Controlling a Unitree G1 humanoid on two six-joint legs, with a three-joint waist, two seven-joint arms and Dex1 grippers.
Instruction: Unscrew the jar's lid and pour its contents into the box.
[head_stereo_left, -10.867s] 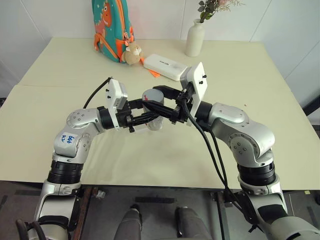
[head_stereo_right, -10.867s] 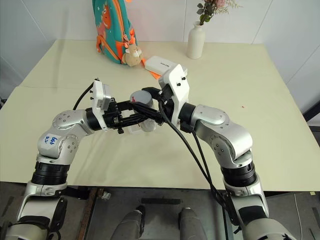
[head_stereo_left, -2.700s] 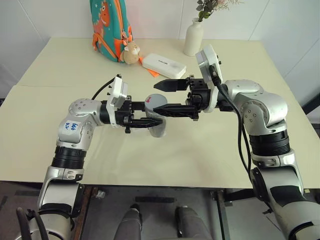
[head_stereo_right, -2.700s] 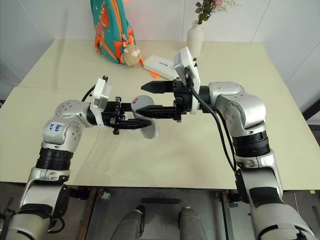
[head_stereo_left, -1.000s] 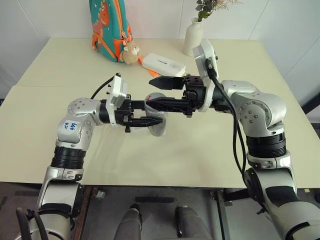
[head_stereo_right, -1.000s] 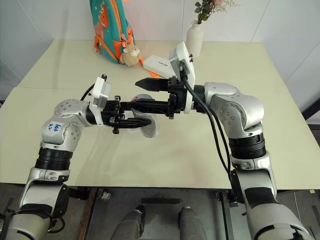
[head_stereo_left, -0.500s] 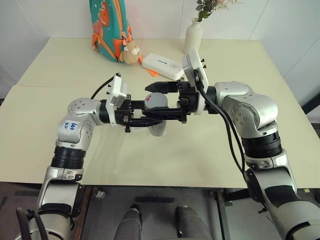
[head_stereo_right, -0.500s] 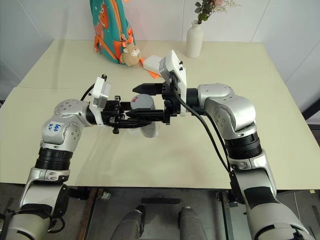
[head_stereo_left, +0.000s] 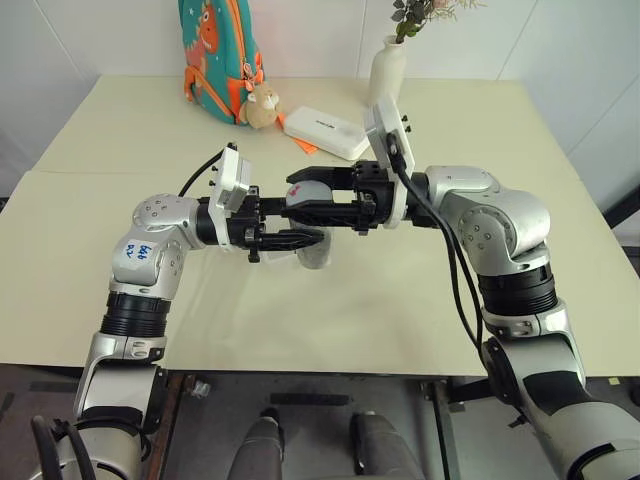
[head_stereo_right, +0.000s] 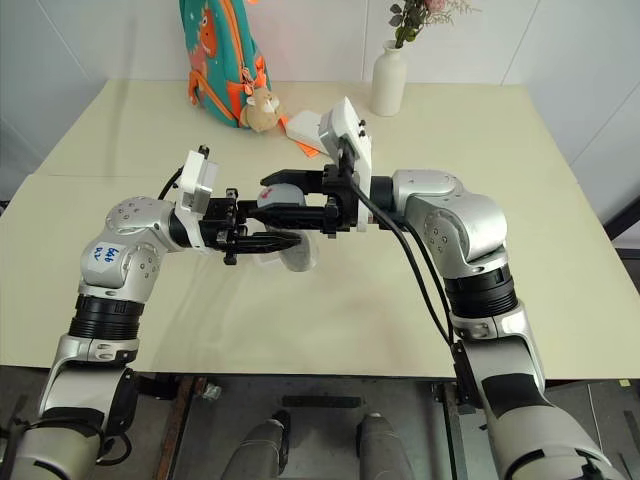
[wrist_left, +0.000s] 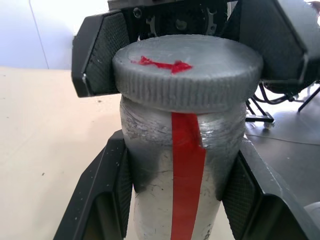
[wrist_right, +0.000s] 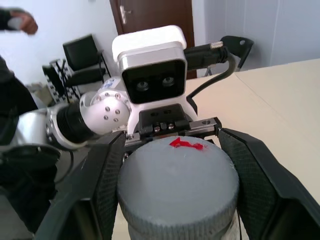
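**Pale tabletop against white walls**

A cream tabletop (head_stereo_left: 480, 330) meets white walls (head_stereo_left: 100, 35) at 12 o'clock. A dark wooden door (wrist_right: 155, 20) and black chairs (wrist_right: 82, 62) stand on the room's far side, with dark floor (head_stereo_left: 300, 415) at 6 o'clock.

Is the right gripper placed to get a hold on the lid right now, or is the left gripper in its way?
Probably yes. The right gripper has a finger on either side of the lid, while the left gripper clamps the jar lower down, below the lid's rim, so it looks clear.
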